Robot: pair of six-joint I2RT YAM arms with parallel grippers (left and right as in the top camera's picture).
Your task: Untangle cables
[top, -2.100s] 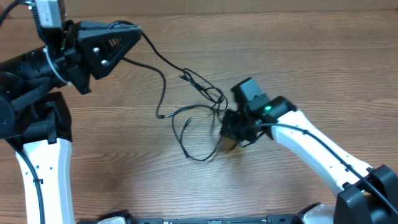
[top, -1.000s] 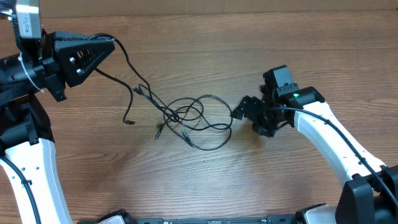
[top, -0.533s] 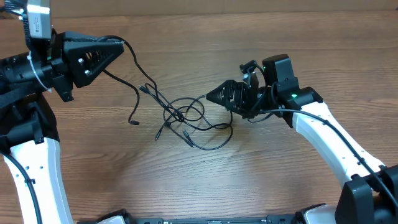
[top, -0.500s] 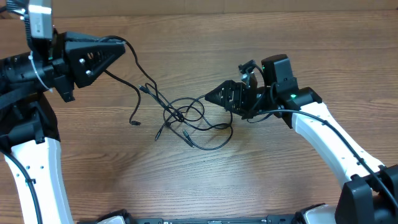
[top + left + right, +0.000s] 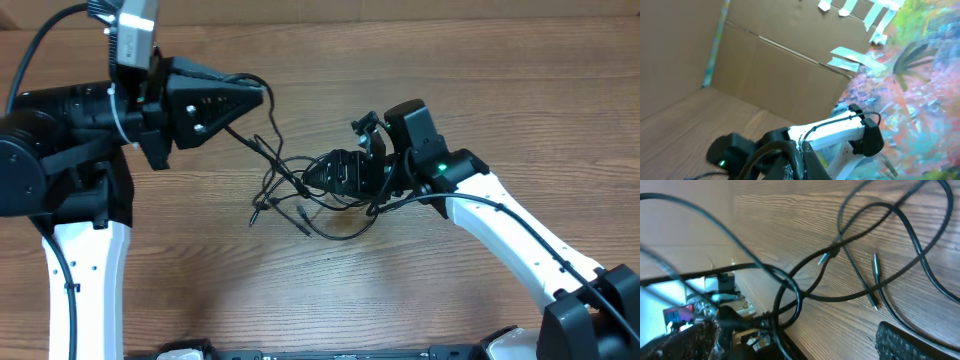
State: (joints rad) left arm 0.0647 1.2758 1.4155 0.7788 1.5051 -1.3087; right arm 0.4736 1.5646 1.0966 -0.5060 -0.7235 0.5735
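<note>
Wood-grain table seen from above, with a robot arm at each side. Behind it, the left wrist view shows cardboard patched with pale tape and a bright painted backdrop.

The cables – thin black cords – sit in one knot of loops at mid-table, between the two arms. The left gripper is pinched shut on a strand, which slants down from its tip into the knot. The right gripper has its fingers spread wide at the knot's right edge, with cords crossing close before its camera but nothing held.

Judging by this, the work is early – a few plug ends poke free on the near-left side, yet no cord lies apart and the loops all need separating.

No writing is readable. A white label on the left arm is too small to make out, and a green light glows on the right arm.
</note>
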